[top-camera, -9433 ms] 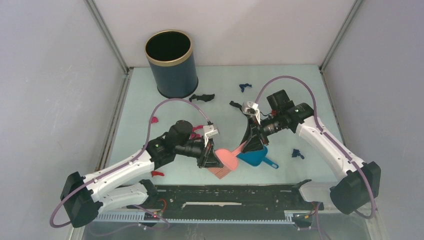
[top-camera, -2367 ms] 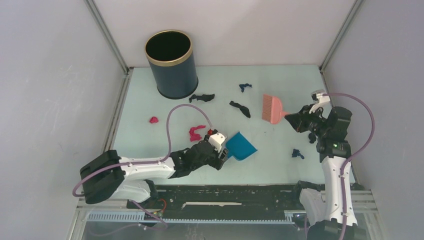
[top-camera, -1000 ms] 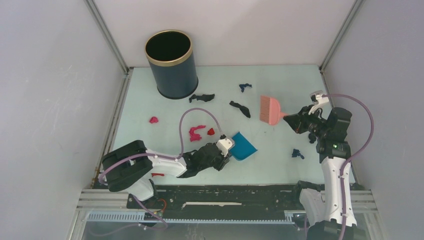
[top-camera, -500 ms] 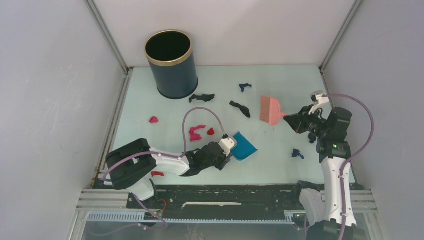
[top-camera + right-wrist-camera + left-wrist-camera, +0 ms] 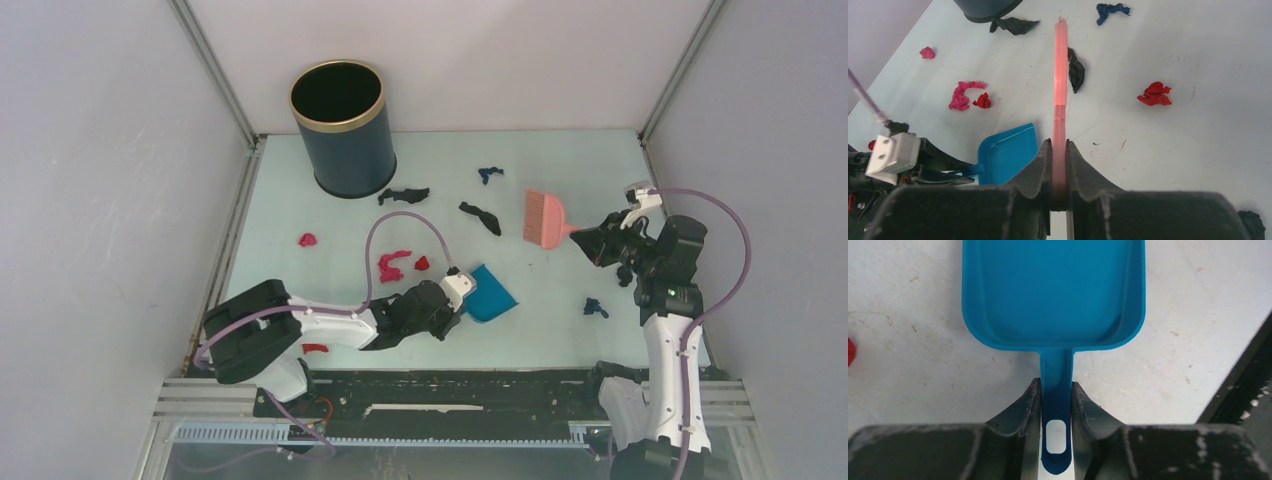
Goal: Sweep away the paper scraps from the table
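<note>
Blue dustpan (image 5: 1053, 295) is clamped by its handle in the left tool (image 5: 1056, 390), kept low to catch. The brush (image 5: 1060, 75) is pinched in the right tool (image 5: 1059, 147) (bristles forward, for sweeping). The paper scraps (image 5: 392, 265) are seen scattered across the worktop (image 5: 300, 200).

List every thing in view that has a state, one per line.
Blue plastic dustpan, empty, flat on the table.
Pink hand brush, held by its handle.
Dark cylindrical bin with gold rim, upright, open-topped.
Crumpled paper scraps, scattered on the table, unswept.
Left gripper, shut on the dustpan's handle.
Right gripper, shut on the brush's handle.
</note>
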You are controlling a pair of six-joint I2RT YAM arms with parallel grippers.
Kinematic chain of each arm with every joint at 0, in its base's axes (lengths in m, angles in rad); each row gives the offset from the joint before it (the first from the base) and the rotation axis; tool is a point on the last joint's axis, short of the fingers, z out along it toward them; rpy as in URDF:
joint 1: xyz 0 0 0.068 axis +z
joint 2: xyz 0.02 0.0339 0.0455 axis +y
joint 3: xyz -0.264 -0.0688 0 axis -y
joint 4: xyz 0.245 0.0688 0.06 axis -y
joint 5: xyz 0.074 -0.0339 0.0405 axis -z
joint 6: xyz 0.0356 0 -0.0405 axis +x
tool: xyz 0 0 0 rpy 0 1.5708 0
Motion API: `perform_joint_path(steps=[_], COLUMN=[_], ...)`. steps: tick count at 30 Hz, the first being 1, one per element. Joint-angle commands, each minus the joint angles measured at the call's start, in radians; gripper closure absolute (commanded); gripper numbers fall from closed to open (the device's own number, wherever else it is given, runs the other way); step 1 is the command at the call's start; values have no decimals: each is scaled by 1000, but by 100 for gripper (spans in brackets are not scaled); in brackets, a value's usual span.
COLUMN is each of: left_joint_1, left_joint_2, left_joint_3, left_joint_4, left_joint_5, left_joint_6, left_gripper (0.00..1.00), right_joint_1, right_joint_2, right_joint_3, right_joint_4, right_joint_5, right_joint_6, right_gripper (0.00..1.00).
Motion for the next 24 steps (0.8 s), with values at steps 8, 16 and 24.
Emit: perform_joint_path(steps=[8,16,24], left_joint_1=[-29,-39,-52], left_joint_2=[-100,26,28], left_joint_3=[43,80,-25], left_joint_4=[-44,15,178], left_joint_5=[34,7,10], left_joint_6=[-43,-76,-82], left_gripper=[77,67,47], right_joint_1=[-29,-36,-36], right_joint_2=[-3,1,19], right_joint_3=[1,1,1], right_joint_4=[28,26,29], right_joint_5=[-17,-24,-32], right_joint_6=[-7,-6,-6], right_gripper=[100,100,100])
